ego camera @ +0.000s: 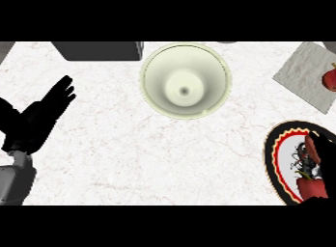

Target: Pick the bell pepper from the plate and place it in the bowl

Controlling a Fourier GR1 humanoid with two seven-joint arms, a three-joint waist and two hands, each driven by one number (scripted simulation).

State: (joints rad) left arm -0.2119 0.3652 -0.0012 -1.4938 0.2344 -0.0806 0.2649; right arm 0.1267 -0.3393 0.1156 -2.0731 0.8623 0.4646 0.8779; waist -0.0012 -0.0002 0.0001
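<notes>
White marble worktop. Glossy red bell pepper point(312, 187) sits on a black-rimmed round plate point(276, 154), just beneath the right hand point(335, 159), its grip impossible to tell. Likely light, slippery, hollow; grasp around its body.

Smooth white marble-look worktop point(128, 154) with faint veins, pale cream bowl point(199, 62) with a smooth ceramic-like sheen, smooth plate point(274, 149) rimmed in black and red, smooth-skinned red bell pepper point(312, 187), mottled grey stone-like mat point(299, 72), matt black left robot hand point(35, 118)

dark grey box point(98, 50) at far edge; red fruit point(335, 79), perhaps an apple, on pale mat point(302, 72)
</notes>
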